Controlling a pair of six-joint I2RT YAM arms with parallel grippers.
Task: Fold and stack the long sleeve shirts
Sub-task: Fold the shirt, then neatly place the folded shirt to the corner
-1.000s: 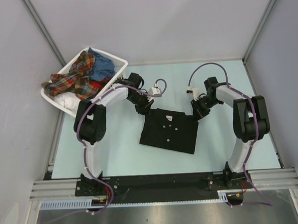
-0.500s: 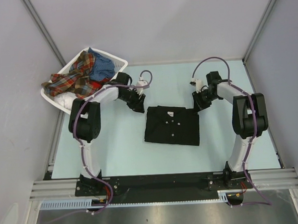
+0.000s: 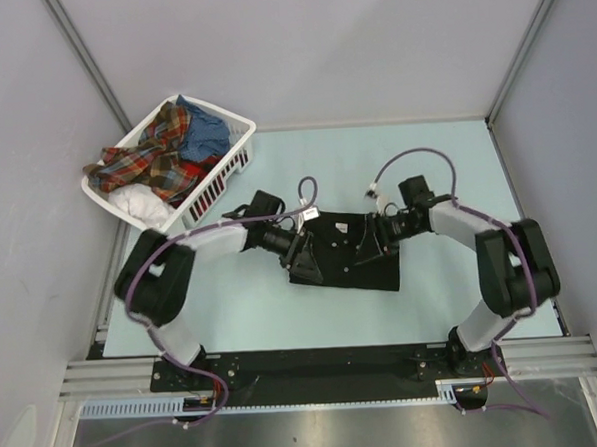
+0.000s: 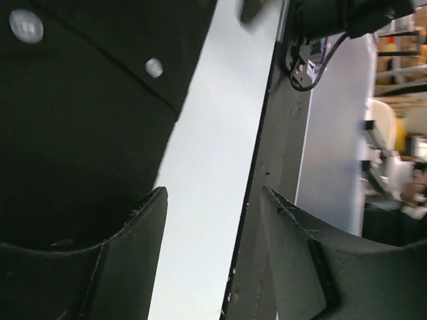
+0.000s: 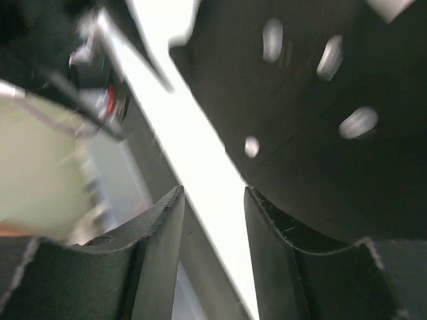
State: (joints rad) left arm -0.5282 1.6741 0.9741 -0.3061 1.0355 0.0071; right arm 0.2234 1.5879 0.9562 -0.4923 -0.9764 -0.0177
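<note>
Near the middle of the pale blue table [image 3: 445,156] lies the large plain black long sleeve shirt [image 3: 346,269], folded into a compact, slightly skewed rectangle with its white buttons up. Both arms reach in low over it. The left pincer [image 3: 302,253] sits at the shirt's left edge and the right pincer [image 3: 368,242] over its upper middle. They are close to each other.

Each wrist view shows dark fingers [image 4: 133,247] spread, with bare table between them and black cloth off to one side. So both pincers stand apart and hold nothing.

At the far left corner, the white slatted plastic basket [image 3: 221,177] holds a red-orange plaid shirt [image 3: 150,156] draped over its rim, a blue garment [image 3: 206,136] and a white one [image 3: 137,202].

The main risk, as I judge it, is a fingertip catching a top layer as the arms lift away, which would drag the fold open or skew the bundle further. With the pincers this near, careless retreat could also knock them together. Later, tugging the tangled plaid shirt could pull its neighbours out or shift the basket.
</note>
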